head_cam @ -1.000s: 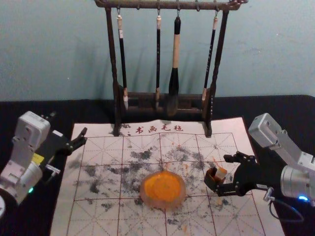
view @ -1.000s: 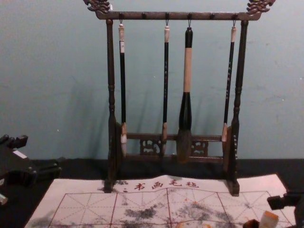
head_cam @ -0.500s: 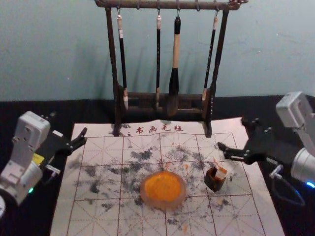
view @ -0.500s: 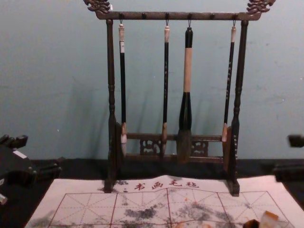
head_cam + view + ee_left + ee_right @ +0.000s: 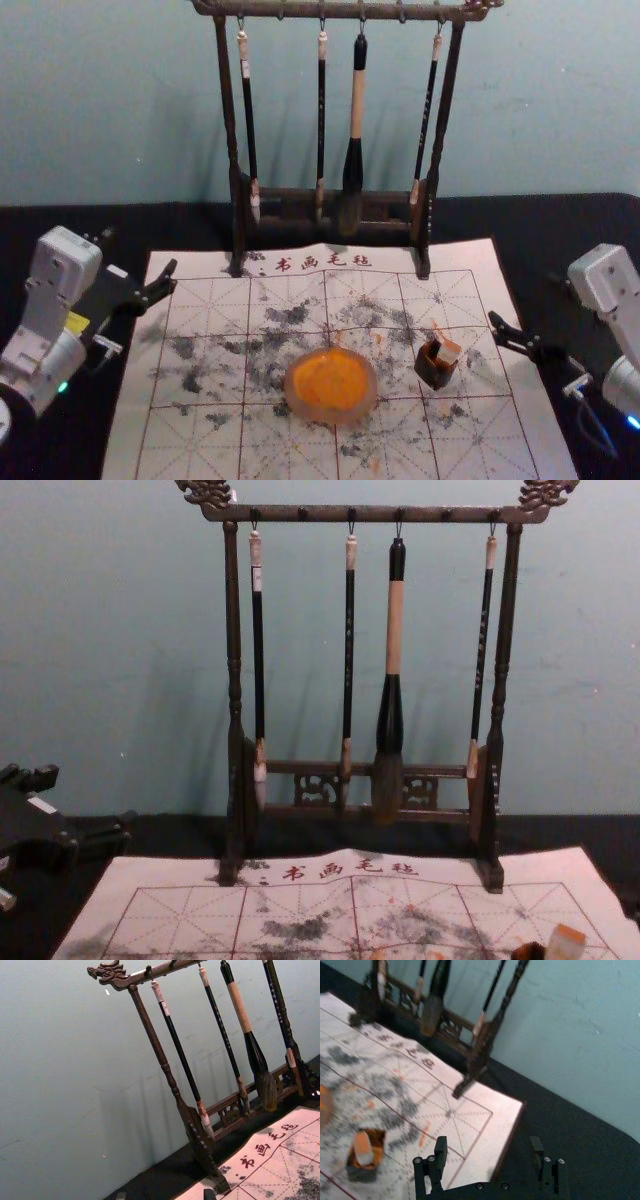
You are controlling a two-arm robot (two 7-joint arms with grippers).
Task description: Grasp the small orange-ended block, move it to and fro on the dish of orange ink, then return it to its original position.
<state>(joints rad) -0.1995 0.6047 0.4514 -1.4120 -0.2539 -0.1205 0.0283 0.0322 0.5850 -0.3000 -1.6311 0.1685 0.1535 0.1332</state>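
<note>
The small orange-ended block point(image 5: 447, 351) leans in a dark open box point(image 5: 434, 370) on the mat, right of the orange ink dish point(image 5: 332, 386). My right gripper point(image 5: 530, 310) is open, apart from the box on its right, over the mat's right edge. In the right wrist view, my right gripper point(image 5: 487, 1152) has nothing between its fingers, and the block point(image 5: 363, 1148) sits tilted in the box point(image 5: 362, 1174). In the chest view the block point(image 5: 566, 944) shows at the bottom right. My left gripper point(image 5: 160, 285) is parked open at the mat's left edge.
A dark wooden rack point(image 5: 430, 190) with several hanging brushes stands at the mat's back edge. The white gridded mat point(image 5: 200, 440) lies on a black table point(image 5: 60, 225), with a plain wall behind.
My right gripper has let go of the block and drawn away from the box to the right, leaving the chest view. The block stays in the box. The left arm has not moved.
</note>
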